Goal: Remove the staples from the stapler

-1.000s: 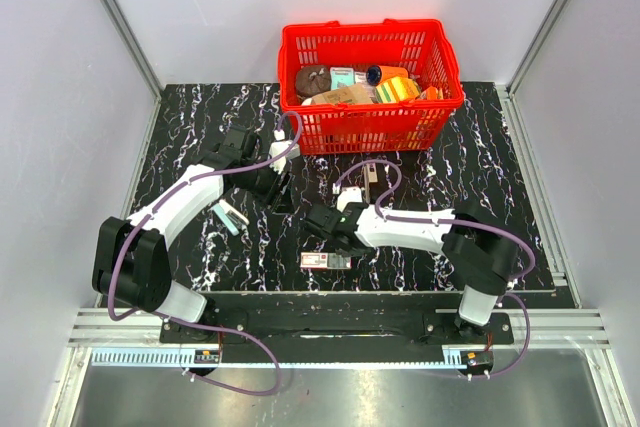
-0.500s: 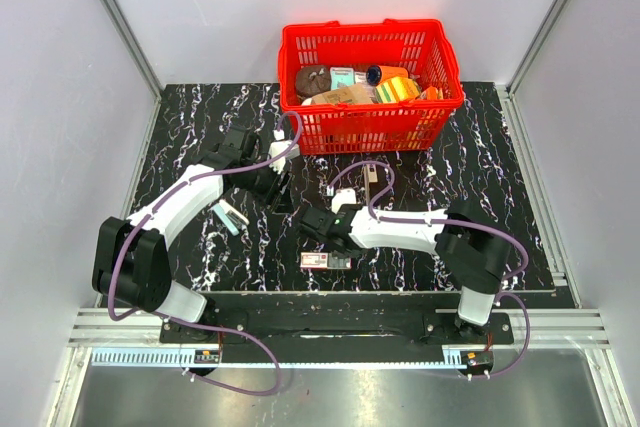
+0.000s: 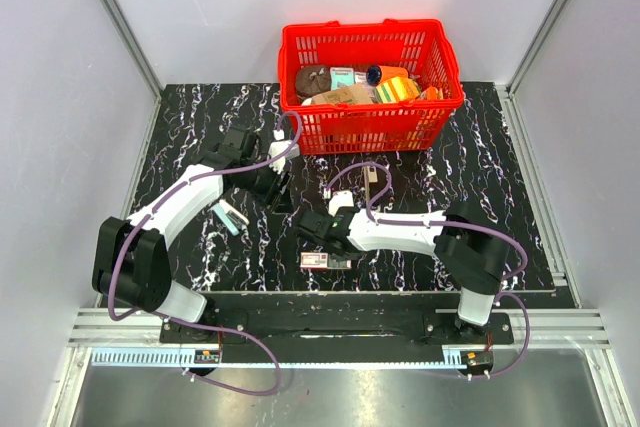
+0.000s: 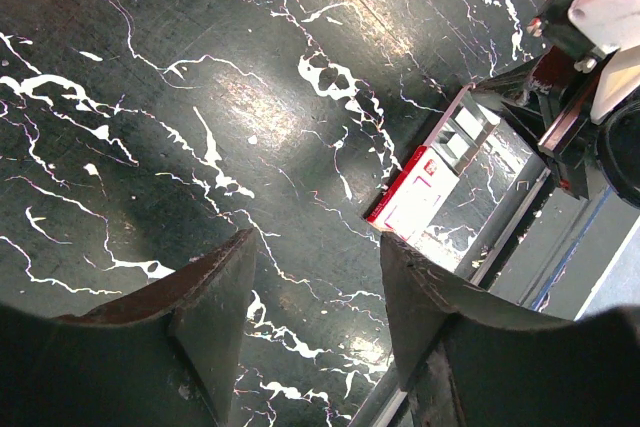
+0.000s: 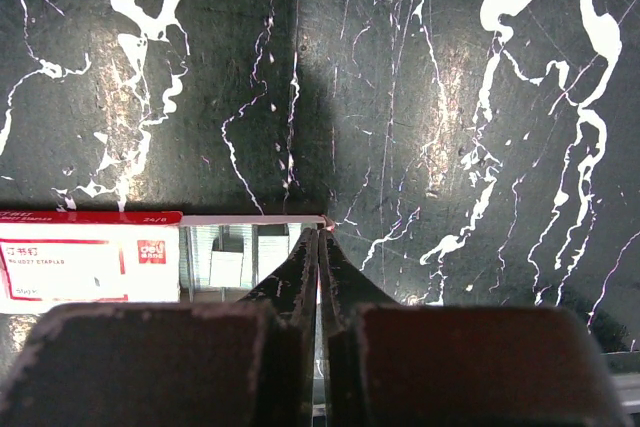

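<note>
A flat red-and-white staple box (image 3: 318, 261) lies near the table's front edge with its tray (image 5: 250, 252) slid out to the right. Silvery staples (image 5: 218, 247) lie in the tray. My right gripper (image 5: 322, 232) is shut, its tips at the tray's right end wall; I cannot tell whether they pinch it. In the top view this gripper (image 3: 312, 237) hangs just above the box. The dark stapler (image 3: 372, 187) lies behind the right arm. My left gripper (image 3: 281, 195) is open and empty over bare table; its wrist view (image 4: 315, 247) shows the box (image 4: 415, 197) ahead.
A red basket (image 3: 372, 127) full of assorted items stands at the back. A small white-and-teal object (image 3: 228, 217) lies beside the left arm. The table's front edge runs just below the box.
My right gripper has moved a little to the left along the box. The left arm has not moved.
</note>
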Tool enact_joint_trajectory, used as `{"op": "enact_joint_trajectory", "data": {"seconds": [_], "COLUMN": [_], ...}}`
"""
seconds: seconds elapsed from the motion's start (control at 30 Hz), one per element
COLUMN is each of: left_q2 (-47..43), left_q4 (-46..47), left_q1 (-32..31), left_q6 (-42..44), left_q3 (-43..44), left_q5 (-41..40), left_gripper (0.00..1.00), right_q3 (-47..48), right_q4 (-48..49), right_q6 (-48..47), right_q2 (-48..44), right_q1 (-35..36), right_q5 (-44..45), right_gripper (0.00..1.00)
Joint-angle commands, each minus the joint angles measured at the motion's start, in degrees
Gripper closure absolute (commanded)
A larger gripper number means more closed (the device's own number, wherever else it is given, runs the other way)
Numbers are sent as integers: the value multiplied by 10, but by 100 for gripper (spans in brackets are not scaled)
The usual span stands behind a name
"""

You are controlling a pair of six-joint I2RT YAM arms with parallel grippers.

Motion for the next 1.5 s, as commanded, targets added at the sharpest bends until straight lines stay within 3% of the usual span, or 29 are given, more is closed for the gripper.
{"op": "enact_joint_trajectory", "data": {"seconds": [0.0, 0.27, 0.57, 0.87, 1.47], "left_q2": [-14, -7, -23, -6, -30], "left_q4": [11, 22, 67, 94, 116], "left_q1": [4, 2, -82, -141, -268], "left_q6": [10, 41, 116, 150, 152], "left_q3": [5, -18, -96, -129, -194], "left_q5": [1, -20, -151, -197, -268], "left_gripper": [43, 43, 44, 44, 48], "right_q3": [20, -11, -181, -312, -358], "right_q4": [-9, 4, 166, 349, 393], "right_q6": [2, 19, 53, 89, 119], "right_q2": [-4, -60, -163, -201, -213], "right_q1": [5, -17, -118, -198, -211], "right_q5": [17, 18, -178, -338, -375], "right_gripper": [96, 93, 86, 82, 83]}}
